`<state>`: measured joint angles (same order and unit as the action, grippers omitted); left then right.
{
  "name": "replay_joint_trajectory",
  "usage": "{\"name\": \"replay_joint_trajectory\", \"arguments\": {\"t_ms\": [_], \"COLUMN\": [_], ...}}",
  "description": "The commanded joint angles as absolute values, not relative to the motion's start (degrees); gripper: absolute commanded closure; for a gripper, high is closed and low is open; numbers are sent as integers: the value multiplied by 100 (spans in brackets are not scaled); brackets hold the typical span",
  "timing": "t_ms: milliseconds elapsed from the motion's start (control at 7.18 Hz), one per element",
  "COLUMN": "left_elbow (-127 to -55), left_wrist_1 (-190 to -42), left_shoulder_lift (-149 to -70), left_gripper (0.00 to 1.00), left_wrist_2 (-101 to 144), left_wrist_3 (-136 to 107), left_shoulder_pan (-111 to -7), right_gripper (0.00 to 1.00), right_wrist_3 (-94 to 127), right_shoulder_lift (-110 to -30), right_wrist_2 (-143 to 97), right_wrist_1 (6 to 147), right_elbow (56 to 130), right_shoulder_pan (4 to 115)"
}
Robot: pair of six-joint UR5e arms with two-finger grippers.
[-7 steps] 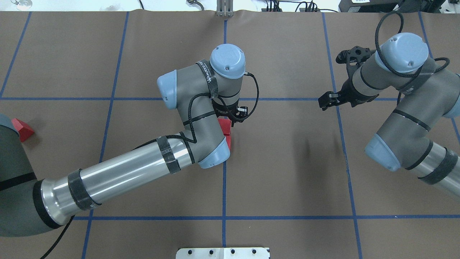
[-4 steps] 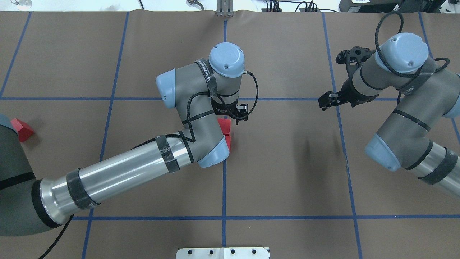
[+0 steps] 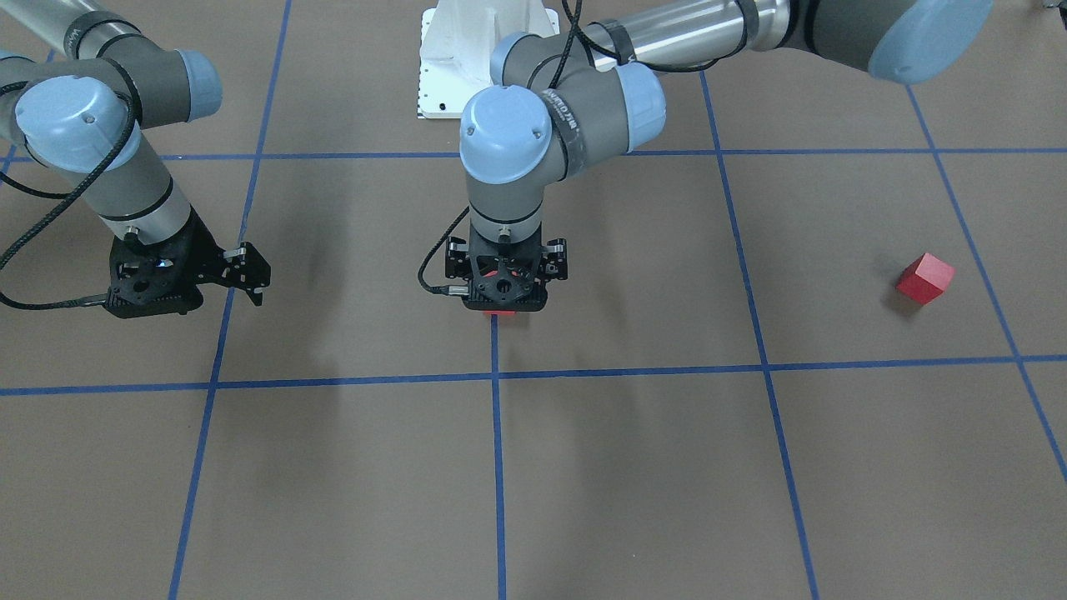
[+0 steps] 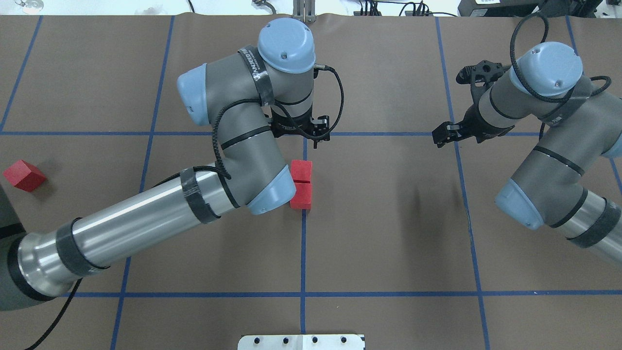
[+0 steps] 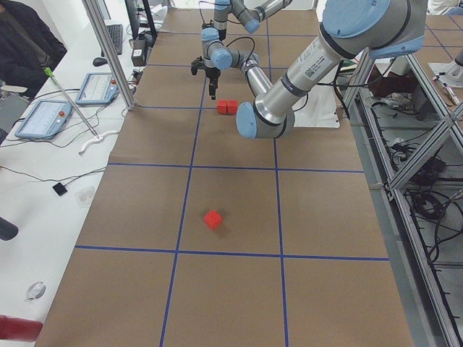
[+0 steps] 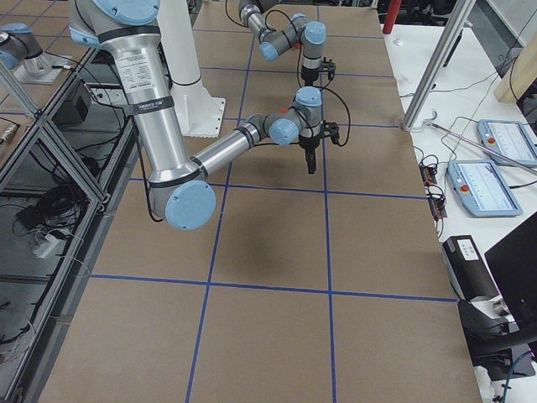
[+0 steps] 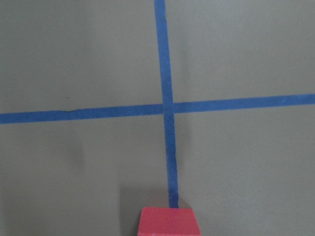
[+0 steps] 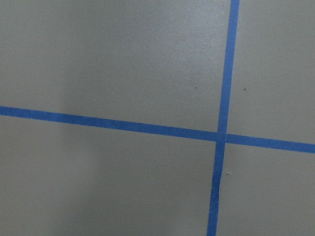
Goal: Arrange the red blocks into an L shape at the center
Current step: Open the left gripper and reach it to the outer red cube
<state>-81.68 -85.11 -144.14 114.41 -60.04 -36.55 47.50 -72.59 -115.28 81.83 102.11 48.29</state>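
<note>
On the table (image 4: 388,233), the lone block (image 4: 23,175) should be set square against the pair (image 4: 301,184) by the empty left end effector (image 3: 503,293), now open.

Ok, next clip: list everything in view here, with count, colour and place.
Centre red blocks: 2, red, touching in a line along the middle blue tape line.
Lone red block: 1, red, far out on the robot's left side.
Tape grid: blue, across the brown table cover.
Base plate: 1, white, at the robot's edge of the table.
Handheld screens: 2, pale grey, on the side bench.
Person: 1, dark clothes, beside the bench.
Left claw: black, raised by the centre pair; open.
Right claw: black, off on the robot's right side; open.
</note>
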Motion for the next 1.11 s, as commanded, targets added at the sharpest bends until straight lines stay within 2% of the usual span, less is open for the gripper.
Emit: {"name": "replay_joint_trajectory", "arguments": {"t_ms": [0, 139, 418, 557, 975], "left_elbow": [-9959, -10489, -10574, -10217, -9161], "left_wrist_1": [-8455, -8551, -9740, -10199, -10309], "left_shoulder_lift": [-12674, -11804, -10072, -9681, -9659], "left_gripper": [1, 0, 0, 0, 0], "left_wrist_2": [11470, 11731, 12390, 12410, 12410], "left_wrist_3": [-5497, -4945, -3120, -2137, -15], "left_shoulder_pan": [-4066, -4426, -5576, -6138, -6574], "right_gripper": [0, 0, 0, 0, 0], "right_wrist_3": [4737, 4737, 4737, 4737, 4746], "right_shoulder_lift": [-7277, -7295, -7304, -7330, -7321], "right_wrist_2": [-11627, -11628, -11628, -11628, -11610], "right_wrist_1": [8191, 8191, 8183, 8183, 8183], "right_elbow": [10213, 10213, 10230, 10248, 10257], "right_shoulder_pan": [5018, 5036, 5045, 5045, 5036]}}
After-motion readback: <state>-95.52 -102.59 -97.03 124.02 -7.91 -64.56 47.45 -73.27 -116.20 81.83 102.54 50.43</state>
